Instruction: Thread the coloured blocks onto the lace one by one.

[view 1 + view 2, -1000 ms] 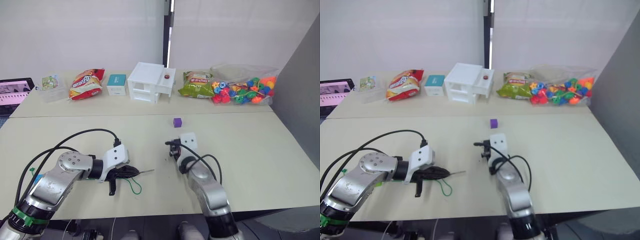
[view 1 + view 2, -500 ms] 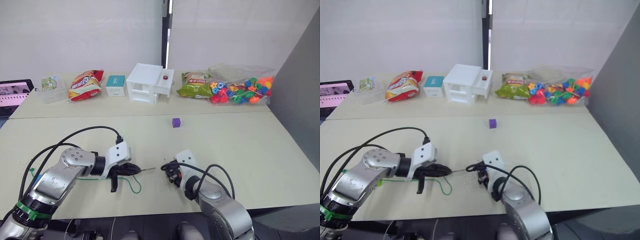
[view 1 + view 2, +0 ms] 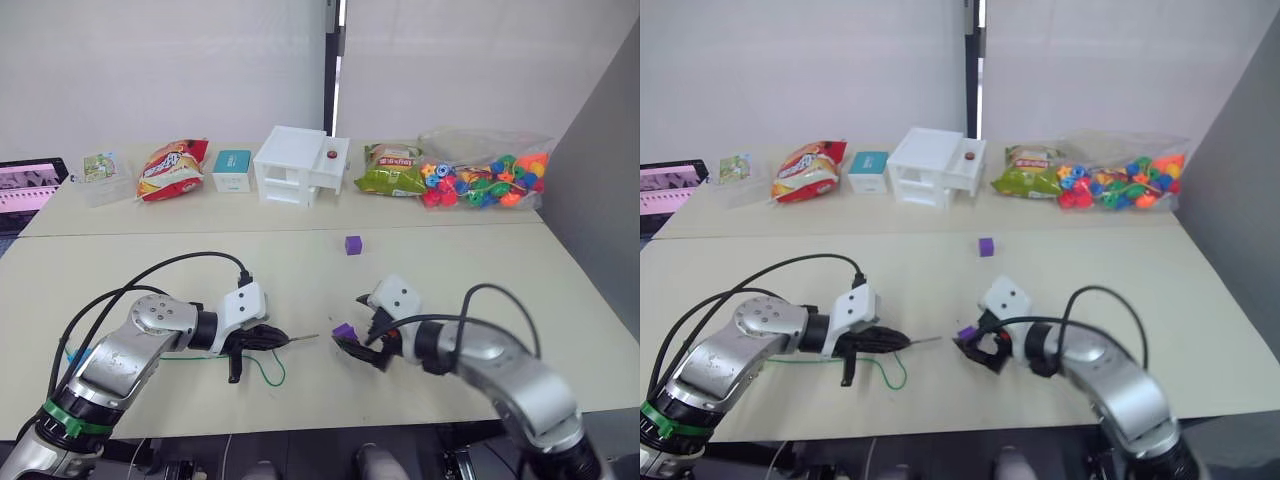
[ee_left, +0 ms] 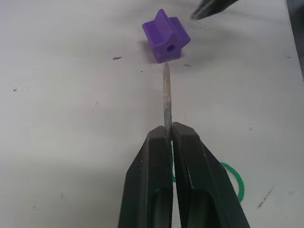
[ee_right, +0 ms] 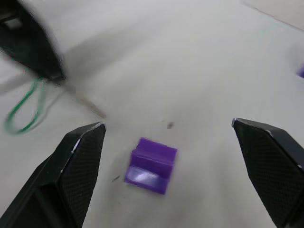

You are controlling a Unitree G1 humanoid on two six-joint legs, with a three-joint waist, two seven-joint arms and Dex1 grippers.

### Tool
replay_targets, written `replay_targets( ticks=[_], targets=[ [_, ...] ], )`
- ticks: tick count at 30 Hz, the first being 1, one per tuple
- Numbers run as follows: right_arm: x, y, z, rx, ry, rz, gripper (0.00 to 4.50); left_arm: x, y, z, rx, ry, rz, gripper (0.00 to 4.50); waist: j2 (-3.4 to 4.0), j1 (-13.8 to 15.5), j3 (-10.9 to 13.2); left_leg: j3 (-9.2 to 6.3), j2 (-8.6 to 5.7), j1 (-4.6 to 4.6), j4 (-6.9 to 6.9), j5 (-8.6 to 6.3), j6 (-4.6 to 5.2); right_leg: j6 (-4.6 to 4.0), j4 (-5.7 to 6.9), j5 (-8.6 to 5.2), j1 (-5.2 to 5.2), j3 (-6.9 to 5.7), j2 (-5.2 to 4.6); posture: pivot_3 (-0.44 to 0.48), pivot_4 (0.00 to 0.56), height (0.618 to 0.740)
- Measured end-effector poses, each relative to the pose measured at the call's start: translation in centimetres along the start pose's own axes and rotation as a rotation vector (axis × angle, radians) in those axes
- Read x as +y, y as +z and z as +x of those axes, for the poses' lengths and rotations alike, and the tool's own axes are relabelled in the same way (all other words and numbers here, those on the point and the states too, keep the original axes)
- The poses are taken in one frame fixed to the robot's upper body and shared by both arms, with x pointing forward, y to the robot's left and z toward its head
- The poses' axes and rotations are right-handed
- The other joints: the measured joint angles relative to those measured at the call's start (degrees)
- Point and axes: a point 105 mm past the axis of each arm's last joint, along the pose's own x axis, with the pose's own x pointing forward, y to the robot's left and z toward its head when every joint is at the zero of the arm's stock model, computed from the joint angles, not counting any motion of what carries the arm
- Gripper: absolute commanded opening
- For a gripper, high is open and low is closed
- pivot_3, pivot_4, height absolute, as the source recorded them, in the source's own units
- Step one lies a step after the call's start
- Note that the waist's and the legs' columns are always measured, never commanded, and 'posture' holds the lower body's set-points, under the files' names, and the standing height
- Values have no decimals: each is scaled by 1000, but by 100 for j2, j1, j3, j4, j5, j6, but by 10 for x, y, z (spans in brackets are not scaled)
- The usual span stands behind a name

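Left wrist view: the left gripper (image 4: 168, 137) pinches the lace (image 4: 166, 92) tight, its pale tip just beside the hole in a purple block (image 4: 166, 42) lying on the desk (image 4: 71, 95). The right gripper (image 5: 164, 137) hangs over the block, fingers wide apart, holding nothing.

A purple block (image 4: 166, 35) lies on the table, its round hole facing the stiff pale tip (image 4: 166, 99) of the lace, which points straight at it from just beside. The tip is pinched in the left gripper (image 4: 169, 135). Behind it the green lace (image 3: 265, 371) curls in a loop on the table. A second purple block (image 3: 353, 244) sits well apart, farther back on the table.
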Motion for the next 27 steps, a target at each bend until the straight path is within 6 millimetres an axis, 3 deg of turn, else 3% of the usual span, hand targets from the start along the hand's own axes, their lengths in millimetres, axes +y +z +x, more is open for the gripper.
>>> replay_targets(
  ticks=[6, 10, 13, 20, 27],
  targets=[
    [-8, 7, 5, 56, 411, -240, 4484, -8, -5, 3, 6, -20, -12, 0, 0, -19, 0, 2, 4, 0, 1, -1, 2, 0, 2, 0, -4, 1, 2, 0, 150, 740],
    [-27, -2, 29, 148, 550, -450, 4484, -16, -6, 3, 10, -36, -16, 0, 0, -16, 0, 8, 3, -2, 4, -1, 2, 0, -1, 1, -6, 2, -2, 0, 150, 740],
    [-30, -12, 42, 176, 626, -518, 4484, -23, -9, 3, 12, -45, -28, 0, 0, 4, 1, 3, 2, -4, 3, -1, 1, -1, 19, 2, -15, 1, -4, 0, 150, 740],
    [-34, -28, 46, 214, 716, -586, 4484, -31, -10, 2, 7, -40, -48, 0, 1, 41, 1, 3, -1, -12, 6, -1, 0, -1, 20, 2, -21, 1, -10, 0, 150, 740],
    [-34, -27, 51, 191, 733, -610, 2334, -34, -10, 2, 6, -33, -49, 0, 2, 4, 1, 1, 0, -2, 6, -1, 0, -2, 28, 3, -18, 2, -6, 0, 150, 740]
  ],
)
